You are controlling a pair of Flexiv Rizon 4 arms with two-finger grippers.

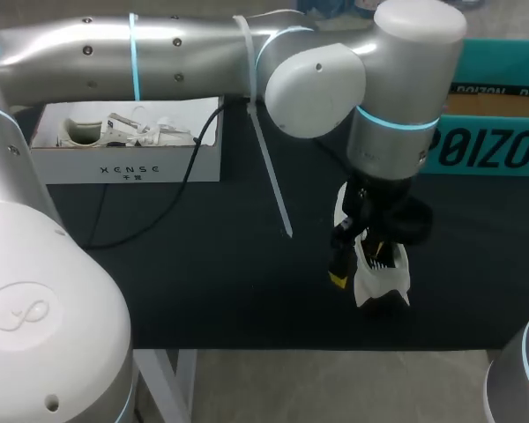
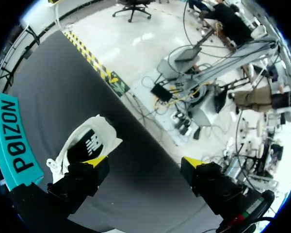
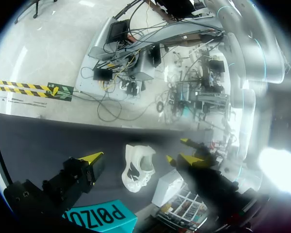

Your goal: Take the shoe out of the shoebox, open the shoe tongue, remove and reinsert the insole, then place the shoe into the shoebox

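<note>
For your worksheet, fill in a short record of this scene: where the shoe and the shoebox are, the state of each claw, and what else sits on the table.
shoe: white shoe, on the black table, outside the shoebox
shoebox: teal shoebox, at the table's far right side, no shoe seen in it
left claw: left claw open, over the shoe, with one finger beside it
right claw: right claw open, shoe ahead of it, not touching
other: white box at the far left, holding pale items

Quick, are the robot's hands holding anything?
Left gripper: open, holding nothing; the white shoe sits beside it.
Right gripper: open, holding nothing.
</note>
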